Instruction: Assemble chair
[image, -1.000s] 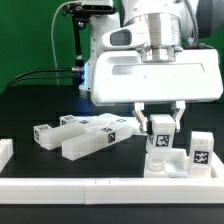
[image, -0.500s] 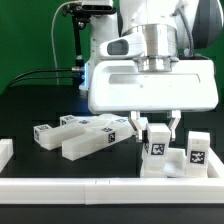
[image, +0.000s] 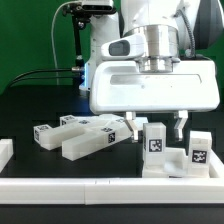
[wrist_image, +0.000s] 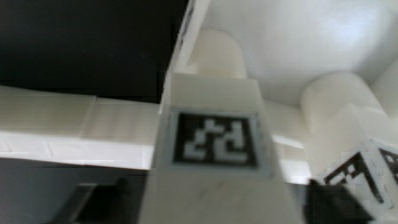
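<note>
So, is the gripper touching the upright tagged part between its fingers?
Apart. The exterior view shows the gripper open, with a dark gap separating each of its fingers from the upright tagged part.

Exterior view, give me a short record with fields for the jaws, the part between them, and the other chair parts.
upright post: tagged, standing on the white base
jaws: open, one on each side of the upright post, not touching it
second post: upright, toward the exterior view's right
loose parts: lying on the black table, toward the exterior view's left
</note>
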